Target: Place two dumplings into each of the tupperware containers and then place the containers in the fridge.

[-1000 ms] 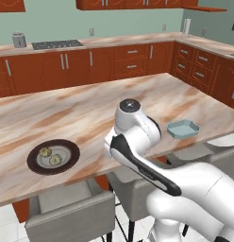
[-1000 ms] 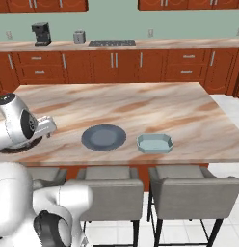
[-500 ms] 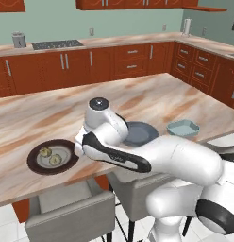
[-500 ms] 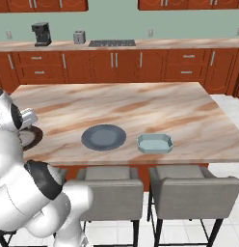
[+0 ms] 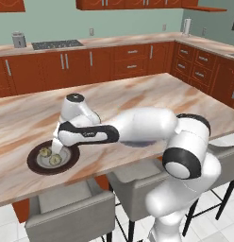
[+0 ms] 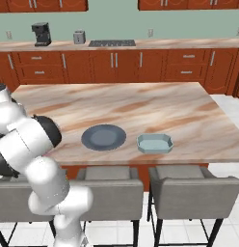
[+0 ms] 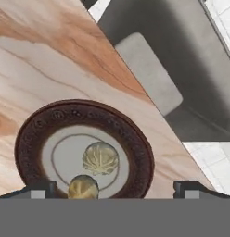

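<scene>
— Pale dumplings (image 7: 100,158), two that we can see, sit close together on the dark-rimmed plate (image 7: 135,152) near the counter's (image 5: 137,99) front edge. Our gripper (image 7: 114,189) hangs just above them with its fingers spread wide and nothing between them.

— And where do they have to go?

— One blue tub (image 6: 154,143) rests well apart from them, farther along the counter, just beside the grey-blue plate (image 6: 103,137). We cannot make out a second tub or the fridge from where we stand.

— So what worries us?

— First, the two lumps nearly touch. If we come straight down, one finger may land on the neighbour and shove it, or we may pinch both at once.

— They look soft and rounded too.

— Yes, we judge a hard squeeze could squash one, and a light one could let it slip out on the long carry to the tub.

— Anything about the plate?

— Its raised rim could catch a fingertip if we drop off-centre, and it lies close to the counter edge above a chair (image 5: 71,208), so a nudged dumpling could roll off.
</scene>
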Robot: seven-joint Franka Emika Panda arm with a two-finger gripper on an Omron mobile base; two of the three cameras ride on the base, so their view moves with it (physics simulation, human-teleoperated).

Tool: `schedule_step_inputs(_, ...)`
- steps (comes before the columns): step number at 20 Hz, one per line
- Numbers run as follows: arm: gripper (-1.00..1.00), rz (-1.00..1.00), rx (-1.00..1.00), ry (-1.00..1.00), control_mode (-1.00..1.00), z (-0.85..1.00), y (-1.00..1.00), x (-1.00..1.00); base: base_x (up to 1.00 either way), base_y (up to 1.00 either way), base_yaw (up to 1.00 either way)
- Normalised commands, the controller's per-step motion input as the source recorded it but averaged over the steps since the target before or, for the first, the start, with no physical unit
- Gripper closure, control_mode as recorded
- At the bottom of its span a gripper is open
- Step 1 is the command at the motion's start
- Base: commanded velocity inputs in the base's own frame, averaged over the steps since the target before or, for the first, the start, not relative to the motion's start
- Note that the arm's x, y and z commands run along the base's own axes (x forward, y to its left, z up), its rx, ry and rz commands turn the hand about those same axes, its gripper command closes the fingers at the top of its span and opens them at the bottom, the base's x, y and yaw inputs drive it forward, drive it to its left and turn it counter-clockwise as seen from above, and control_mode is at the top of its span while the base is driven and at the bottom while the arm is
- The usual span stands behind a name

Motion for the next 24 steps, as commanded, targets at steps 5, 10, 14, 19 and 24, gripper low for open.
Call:
schedule_step_inputs(5, -1.00, 0.06, 0.00, 0.13, -1.00, -0.55, 0.66, 0.61, 0.00, 0.00, 0.00)
schedule_step_inputs(10, -1.00, 0.00, 0.00, 0.03, -1.00, -0.57, 0.57, 0.56, 0.00, 0.00, 0.00)
schedule_step_inputs(14, -1.00, -0.03, -0.02, 0.04, -1.00, -0.51, 0.46, 0.45, 0.00, 0.00, 0.00)
schedule_step_inputs(19, -1.00, -0.11, -0.03, 0.04, -1.00, -0.38, 0.13, 0.47, 0.00, 0.00, 0.00)
schedule_step_inputs(24, -1.00, -0.17, -0.02, 0.03, -1.00, -0.41, 0.02, 0.14, 0.00, 0.00, 0.00)
